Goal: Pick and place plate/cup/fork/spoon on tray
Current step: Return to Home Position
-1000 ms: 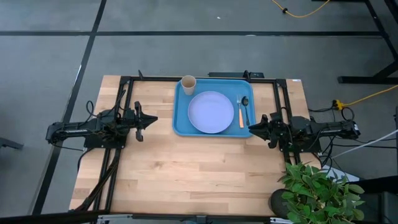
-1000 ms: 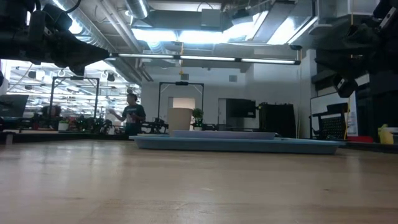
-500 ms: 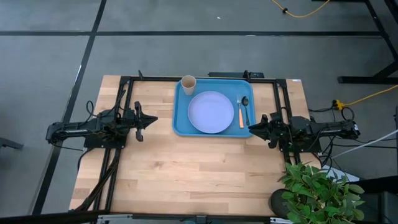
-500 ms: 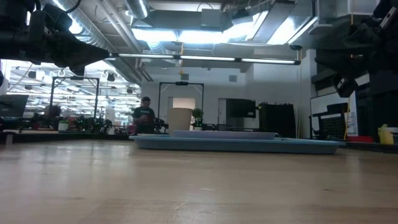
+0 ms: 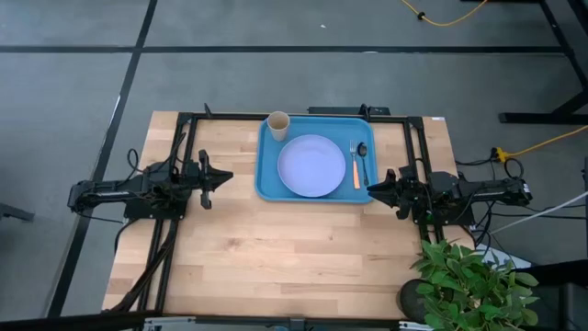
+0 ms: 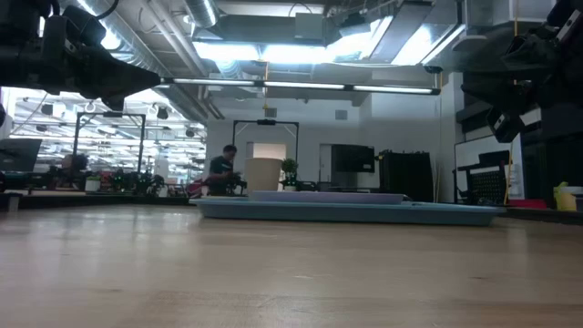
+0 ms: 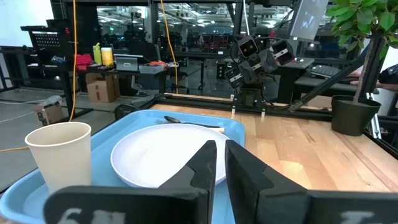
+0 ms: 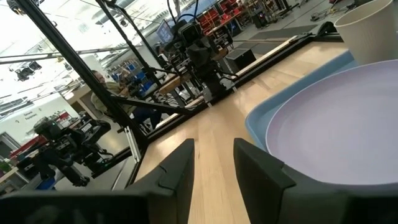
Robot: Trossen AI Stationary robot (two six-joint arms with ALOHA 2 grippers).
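Note:
The blue tray (image 5: 266, 175) lies at the table's far middle. On it rest the lavender plate (image 5: 312, 165), the tan cup (image 5: 277, 123) standing upright in the tray's far left corner, the orange-handled fork (image 5: 355, 171) and the dark spoon (image 5: 364, 158) side by side right of the plate. My left gripper (image 5: 223, 177) hangs left of the tray, fingers nearly together and empty (image 7: 220, 155). My right gripper (image 5: 372, 188) hangs at the tray's near right corner, slightly open and empty (image 8: 213, 158).
A potted plant (image 5: 469, 280) stands at the table's near right corner. Black frame rails (image 5: 184, 138) run along the table's left, far and right sides. Bare wood (image 5: 276, 248) lies toward the near edge. A person (image 6: 221, 169) is in the room behind.
Both arms have kept still and the tableware has not moved. In the low view, the person in the room behind has walked toward the right.

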